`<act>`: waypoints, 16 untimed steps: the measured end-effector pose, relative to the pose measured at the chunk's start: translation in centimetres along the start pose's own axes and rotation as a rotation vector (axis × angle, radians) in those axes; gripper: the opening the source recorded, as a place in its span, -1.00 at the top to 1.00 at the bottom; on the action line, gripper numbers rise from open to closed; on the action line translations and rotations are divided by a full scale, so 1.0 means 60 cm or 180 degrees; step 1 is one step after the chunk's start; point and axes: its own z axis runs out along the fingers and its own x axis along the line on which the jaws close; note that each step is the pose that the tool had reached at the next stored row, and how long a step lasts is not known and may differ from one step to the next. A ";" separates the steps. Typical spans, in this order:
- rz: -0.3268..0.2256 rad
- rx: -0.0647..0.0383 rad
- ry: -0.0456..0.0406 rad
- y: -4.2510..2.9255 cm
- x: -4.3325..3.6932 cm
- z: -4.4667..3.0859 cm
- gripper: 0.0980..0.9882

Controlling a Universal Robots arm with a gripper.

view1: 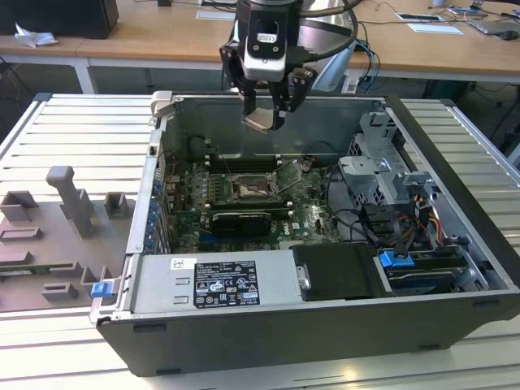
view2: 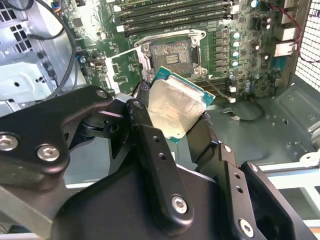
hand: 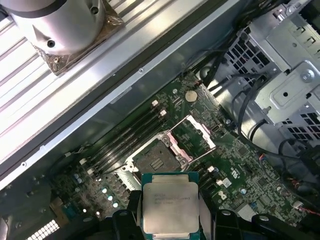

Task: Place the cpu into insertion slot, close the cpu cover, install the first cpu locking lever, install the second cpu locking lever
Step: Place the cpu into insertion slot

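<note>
Wooden desks [view1: 162, 36] behind, ribbed metal bench [view1: 73, 138], open computer case [view1: 325, 341], pincer [view1: 264, 114] gripping cpu [hand: 170, 210] above insertion slot [view1: 246, 189]

Work surface: a ribbed aluminium table [view1: 77, 134], pale grey, running across the near and middle ground. On it, at the exterior view's left, lies a grey fixture plate [view1: 32, 268] with upright blocks and a small blue clip [view1: 101, 288] at its near corner.

Far side: a row of wooden desks [view1: 162, 36] on white legs [view1: 82, 77]. A dark box [view1: 61, 16] and a crumpled white item [view1: 34, 36] stand at the far left; loose papers [view1: 435, 27] lie toward the far right.

Lighting: even, overhead, with no hard shadows.
</note>
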 end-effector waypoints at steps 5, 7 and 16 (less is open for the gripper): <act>0.0000 0.0000 0.0000 -0.001 0.000 0.011 0.00; 0.0001 0.0001 -0.0001 -0.001 0.000 0.012 0.00; 0.0216 -0.0003 -0.0020 -0.001 0.000 0.016 0.00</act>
